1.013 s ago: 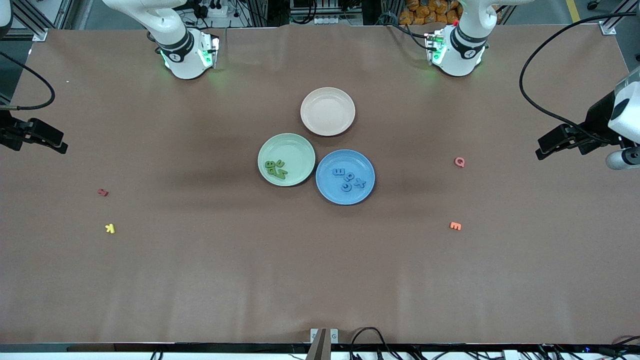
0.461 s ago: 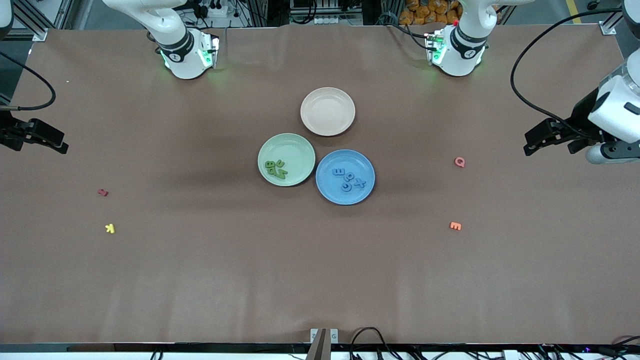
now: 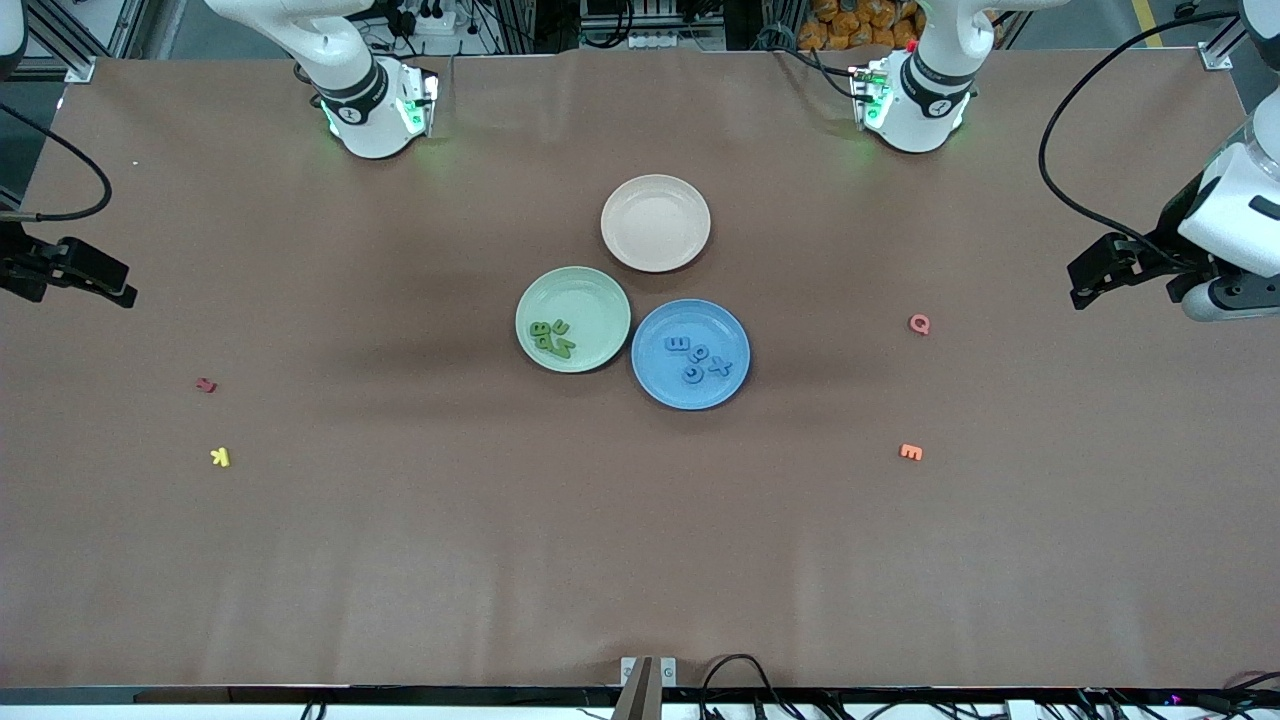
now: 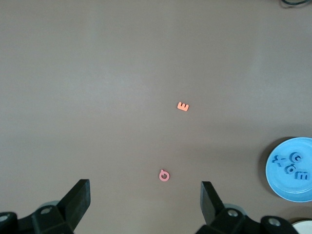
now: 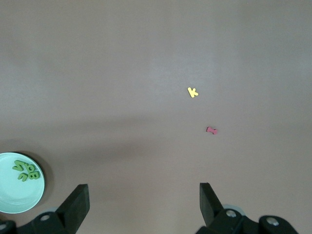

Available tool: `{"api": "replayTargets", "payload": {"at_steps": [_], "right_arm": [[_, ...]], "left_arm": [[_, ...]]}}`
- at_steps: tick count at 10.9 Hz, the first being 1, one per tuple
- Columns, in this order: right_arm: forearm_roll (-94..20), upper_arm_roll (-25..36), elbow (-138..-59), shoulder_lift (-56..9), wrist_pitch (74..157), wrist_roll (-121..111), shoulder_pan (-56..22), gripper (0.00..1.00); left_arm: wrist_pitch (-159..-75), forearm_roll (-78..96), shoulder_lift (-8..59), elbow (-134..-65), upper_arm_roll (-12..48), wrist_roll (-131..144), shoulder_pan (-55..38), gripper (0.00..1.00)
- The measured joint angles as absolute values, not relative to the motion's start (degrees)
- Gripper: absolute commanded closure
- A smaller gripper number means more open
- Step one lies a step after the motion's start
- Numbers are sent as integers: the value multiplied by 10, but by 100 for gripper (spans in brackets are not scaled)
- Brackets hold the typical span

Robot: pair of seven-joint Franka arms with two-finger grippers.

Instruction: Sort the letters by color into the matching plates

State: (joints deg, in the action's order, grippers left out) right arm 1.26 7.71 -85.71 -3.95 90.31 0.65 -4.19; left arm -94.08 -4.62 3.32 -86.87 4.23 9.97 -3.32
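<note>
Several dark green letters [image 3: 552,339] lie in the mint green plate [image 3: 597,303] at the table's middle. Beside it, toward the left arm's end, the blue plate [image 3: 690,391] holds several blue letters [image 3: 697,357]. My left gripper [image 3: 1078,287] hangs open and empty over the bare table at the left arm's end; its wrist view shows the gripper [image 4: 145,195], the blue plate [image 4: 287,188] and its letters [image 4: 292,165]. My right gripper [image 3: 128,292] hangs open and empty over the right arm's end; its wrist view shows the gripper [image 5: 142,197], the green plate [image 5: 14,199] and its letters [image 5: 25,170].
An empty beige-pink plate [image 3: 655,222] sits farther from the front camera than the two plates. A pink Q [image 3: 919,324] and an orange E [image 3: 910,452] lie toward the left arm's end. A red letter [image 3: 206,384] and a yellow K [image 3: 220,457] lie toward the right arm's end.
My left gripper swung a little toward the table's middle and then back toward the left arm's end, staying open. The right arm, plates and letters have not moved.
</note>
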Motion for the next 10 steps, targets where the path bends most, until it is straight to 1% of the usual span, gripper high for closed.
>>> {"api": "replayTargets", "payload": {"at_steps": [10], "right_arm": [[13,77,-858,-40,903,7,-42,0]], "left_arm": [[-941,-24,39,-874,41,102,-30,0]]}}
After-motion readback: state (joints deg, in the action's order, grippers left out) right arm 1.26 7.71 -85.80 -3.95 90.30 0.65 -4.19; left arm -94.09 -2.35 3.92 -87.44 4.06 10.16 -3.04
